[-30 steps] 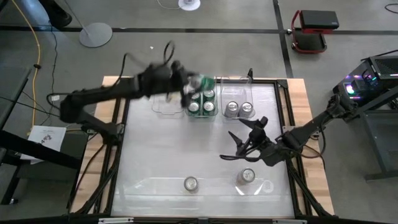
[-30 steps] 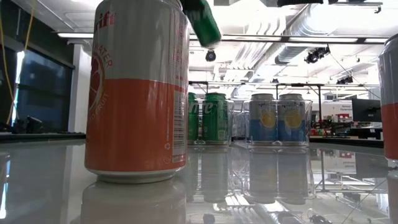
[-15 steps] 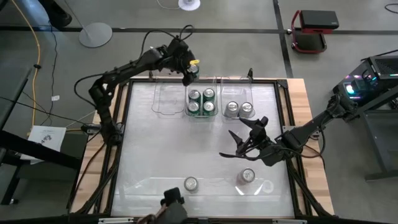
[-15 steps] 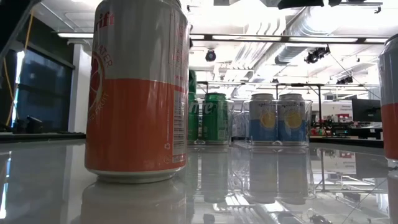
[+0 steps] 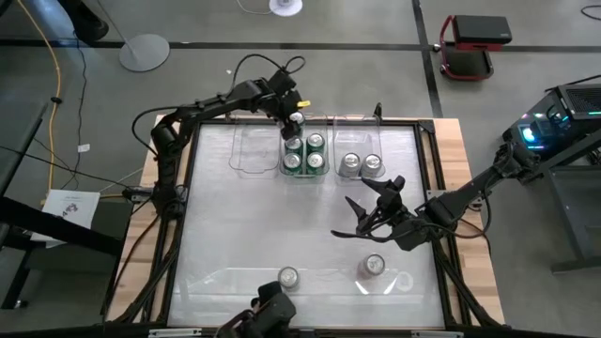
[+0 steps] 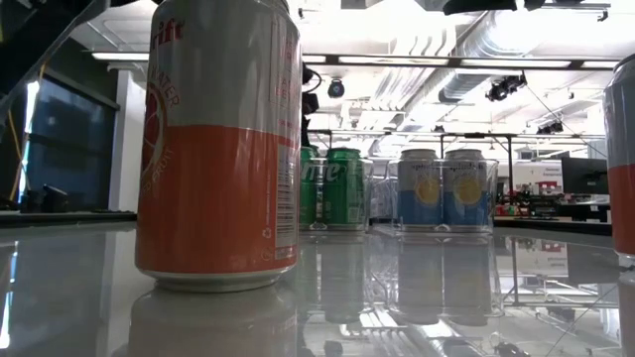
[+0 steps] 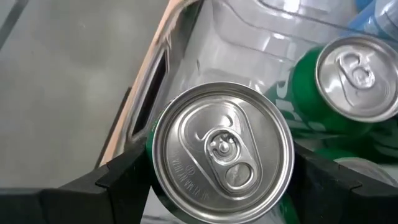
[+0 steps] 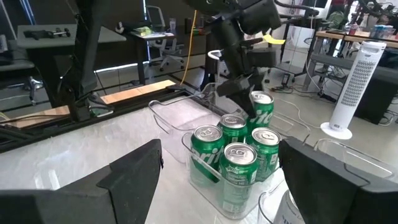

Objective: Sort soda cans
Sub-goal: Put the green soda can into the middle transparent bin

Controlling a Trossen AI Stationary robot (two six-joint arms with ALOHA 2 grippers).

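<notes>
Nearest you, at the table's front edge, stand two cans: an orange-and-silver can point(image 6: 218, 149) with red-orange lettering that reads partly "ER" on its smooth side, and a second silver-topped can point(image 5: 374, 267) to its right on the bare tabletop. You see only a sliver of that second can at the low view's right edge.

Mid-table, the right gripper point(image 5: 362, 218) hovers above the glossy white tabletop point(image 5: 254, 225), its dark fingers spread wide and holding nothing.

Farther back sit three clear plastic bins side by side. The right bin point(image 5: 361, 150) holds two blue cans point(image 6: 444, 188) with yellow fruit art on their labels. The middle bin point(image 8: 233, 193) holds four green cans point(image 8: 239, 165) with round silver tops and white script you cannot fully read. The left bin point(image 5: 254, 152) looks see-through and rounded at its corners.

At the far end of the middle bin, the left gripper point(image 5: 293, 116) clamps a fifth green can point(image 7: 221, 146) by its sides, upright, just behind the four. Its brushed metal lid and pull tab face the wrist camera, with a stamped ring of text too small to read.
</notes>
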